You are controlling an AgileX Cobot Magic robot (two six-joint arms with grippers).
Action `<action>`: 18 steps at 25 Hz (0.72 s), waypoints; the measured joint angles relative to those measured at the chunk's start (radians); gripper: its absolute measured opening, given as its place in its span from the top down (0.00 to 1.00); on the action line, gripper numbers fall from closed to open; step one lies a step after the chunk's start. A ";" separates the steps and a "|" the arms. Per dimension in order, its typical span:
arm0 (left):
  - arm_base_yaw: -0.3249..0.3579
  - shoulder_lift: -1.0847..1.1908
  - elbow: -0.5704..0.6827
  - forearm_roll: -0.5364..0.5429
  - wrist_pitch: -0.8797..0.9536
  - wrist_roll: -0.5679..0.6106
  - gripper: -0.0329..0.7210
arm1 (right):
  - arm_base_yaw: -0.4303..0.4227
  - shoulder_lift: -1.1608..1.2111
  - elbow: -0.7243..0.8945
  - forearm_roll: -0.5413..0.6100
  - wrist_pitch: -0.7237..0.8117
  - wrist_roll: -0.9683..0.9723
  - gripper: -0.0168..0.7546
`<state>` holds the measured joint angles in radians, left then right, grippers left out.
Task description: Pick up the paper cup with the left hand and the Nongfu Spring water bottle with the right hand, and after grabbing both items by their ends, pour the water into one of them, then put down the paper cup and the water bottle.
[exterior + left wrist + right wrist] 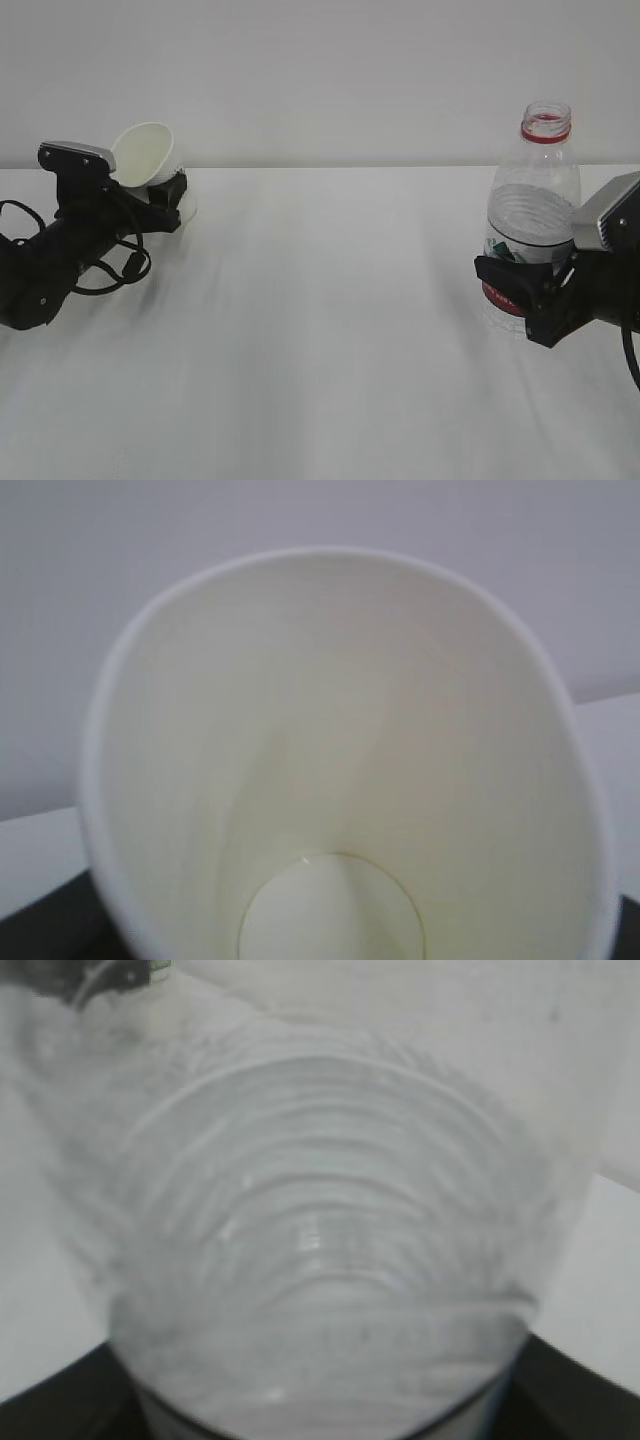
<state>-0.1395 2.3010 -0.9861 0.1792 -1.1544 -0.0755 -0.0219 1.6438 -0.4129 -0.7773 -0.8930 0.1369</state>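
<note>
- While your left hand [165, 195] clasps the tilted cup [146, 153] at far left, firm that grip first.
- Your right hand [527, 290] grips the upright bottle [533, 205] at right; lift both slowly.

Wide bare white tabletop [330, 330] lies open between the small white tapered paper cup [146, 152] far left and tall clear ribbed plastic bottle [533, 215] far right

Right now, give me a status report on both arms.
Left hand around tilted paper cup. Right hand clamped on upright water bottle. Table between them unobstructed.
</note>
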 joint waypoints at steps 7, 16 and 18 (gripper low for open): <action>0.000 -0.123 0.165 0.087 0.005 0.000 0.22 | 0.000 0.000 0.000 0.000 0.000 0.000 0.35; 0.000 -0.353 0.396 0.271 0.005 -0.010 0.22 | 0.000 0.000 0.000 -0.002 0.000 0.011 0.35; 0.000 -0.387 0.427 0.317 0.005 -0.042 0.22 | 0.000 0.000 0.000 -0.009 0.000 0.020 0.35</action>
<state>-0.1395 1.9141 -0.5594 0.4960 -1.1496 -0.1179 -0.0219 1.6438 -0.4129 -0.7859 -0.8930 0.1569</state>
